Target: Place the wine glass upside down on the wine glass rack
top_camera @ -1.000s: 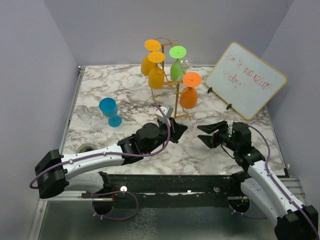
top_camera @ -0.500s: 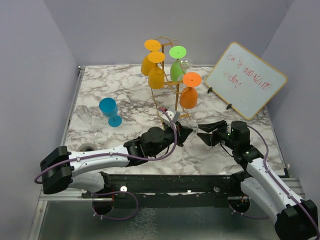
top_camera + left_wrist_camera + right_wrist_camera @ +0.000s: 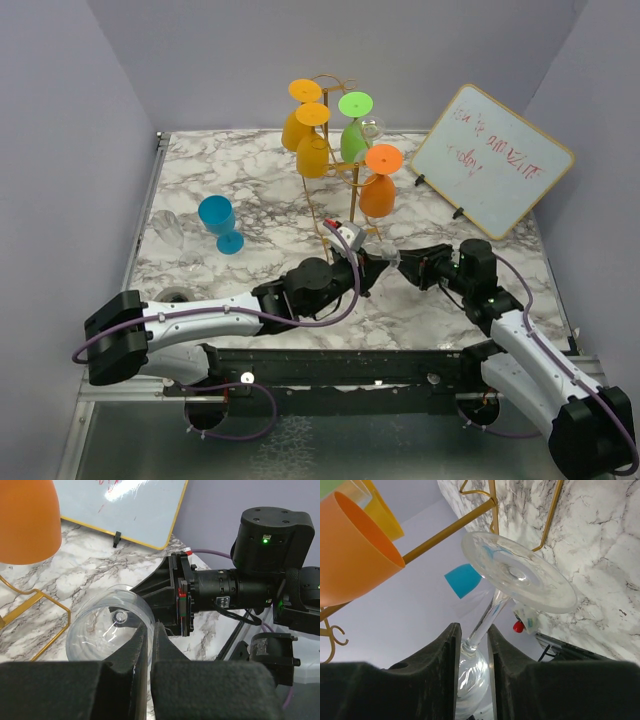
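Wine glass: clear, held off the tabletop between the two claws, lying roughly on its side just in front of the base of the wine glass rack. The bowl points toward the left arm and the foot toward the rack.

Left claw: fingers nearly together, pinching the wall of the bowl at its rim, as seen in the left wrist view.

Right claw: one finger on either side of the stem, with the round foot beyond the fingertips. Whether the fingers press the stem or only flank it cannot be told.

Wine glass rack: golden wire, upright at mid-tabletop, carrying inverted orange glasses and one green glass.

Blue glass: on the tabletop, left of the rack, well apart from both claws.

Whiteboard: propped at the right rear, with red scribble.
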`<state>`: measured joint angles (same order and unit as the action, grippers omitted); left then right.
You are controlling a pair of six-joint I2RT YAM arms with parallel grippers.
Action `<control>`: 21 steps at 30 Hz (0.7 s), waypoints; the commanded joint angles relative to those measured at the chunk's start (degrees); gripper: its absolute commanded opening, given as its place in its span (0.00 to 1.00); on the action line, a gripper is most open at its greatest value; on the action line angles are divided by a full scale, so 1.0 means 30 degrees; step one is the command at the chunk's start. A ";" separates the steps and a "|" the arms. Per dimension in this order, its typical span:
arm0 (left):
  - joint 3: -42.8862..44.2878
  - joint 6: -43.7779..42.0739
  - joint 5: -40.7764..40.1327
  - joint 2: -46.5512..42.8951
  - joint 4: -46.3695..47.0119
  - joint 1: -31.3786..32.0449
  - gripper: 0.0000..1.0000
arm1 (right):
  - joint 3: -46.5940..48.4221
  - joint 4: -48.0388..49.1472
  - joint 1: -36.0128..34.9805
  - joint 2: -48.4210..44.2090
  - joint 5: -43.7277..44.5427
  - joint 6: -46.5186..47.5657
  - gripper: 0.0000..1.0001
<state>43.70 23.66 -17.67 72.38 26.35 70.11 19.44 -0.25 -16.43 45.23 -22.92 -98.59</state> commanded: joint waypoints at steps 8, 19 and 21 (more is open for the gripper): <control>0.0742 -0.1159 0.0384 0.0972 0.1412 0.0352 0.00 | 0.0723 0.0517 -0.0062 0.0031 -0.1285 -0.1076 0.25; 0.0405 -0.2554 0.0937 0.1488 0.1384 0.0707 0.00 | 0.1839 0.1244 -0.0062 0.0915 -0.1445 -0.1907 0.32; 0.0346 -0.2781 0.0797 0.1563 0.1383 0.0744 0.00 | 0.2000 0.1360 -0.0062 0.1172 -0.1556 -0.1955 0.32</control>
<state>44.03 17.61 -16.82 75.57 29.54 71.31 21.76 -0.14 -16.01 48.23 -22.92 -103.31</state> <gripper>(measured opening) 0.017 0.316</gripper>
